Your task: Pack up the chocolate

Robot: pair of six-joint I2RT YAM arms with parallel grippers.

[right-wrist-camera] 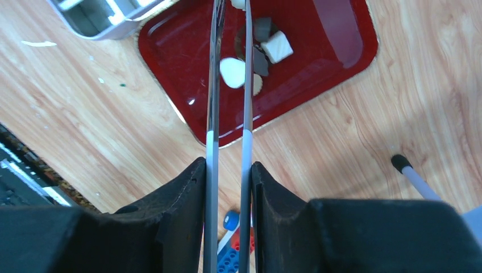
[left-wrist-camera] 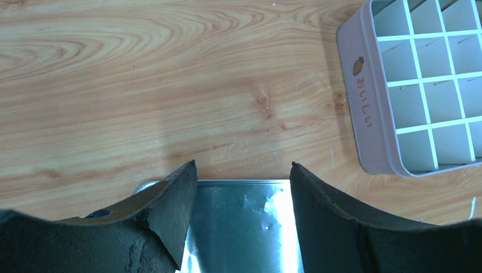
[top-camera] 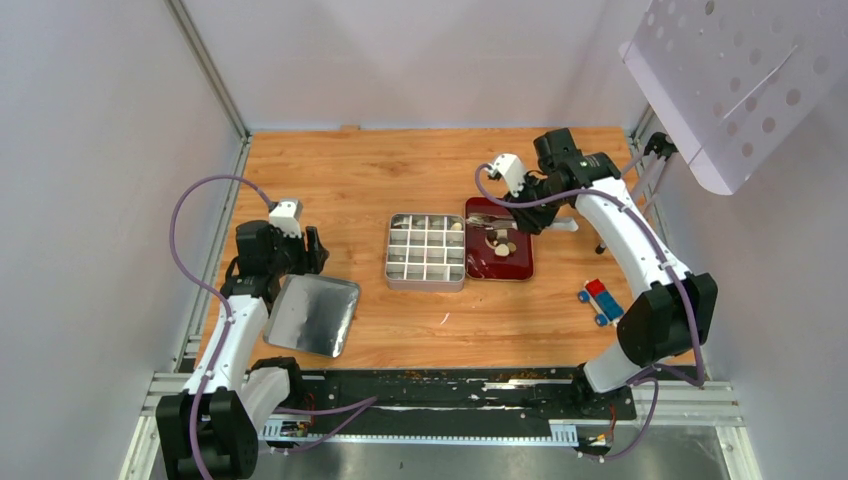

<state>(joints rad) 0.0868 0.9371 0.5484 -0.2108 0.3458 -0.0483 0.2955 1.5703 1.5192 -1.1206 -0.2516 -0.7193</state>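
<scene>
The scene is lit brightly and evenly from above, and only soft, faint shadows are cast on the wooden table [top-camera: 400, 170]. Strong white glare is thrown off the metal lid [left-wrist-camera: 244, 227] between the fingers of the left gripper [left-wrist-camera: 243, 166]. A pale sheen is reflected in the red tray [right-wrist-camera: 341, 34] ahead of the right gripper [right-wrist-camera: 228, 164], whose dark fingers are rendered almost without detail. The tongs [right-wrist-camera: 230, 85] are slightly blurred towards their far tips. The overhead view is rendered soft and grainy.

Bare table [top-camera: 330, 170] is lying open across the frame's upper left; the compartment tin [top-camera: 425, 285] and red tray [top-camera: 503, 270] are blocking centre.
</scene>
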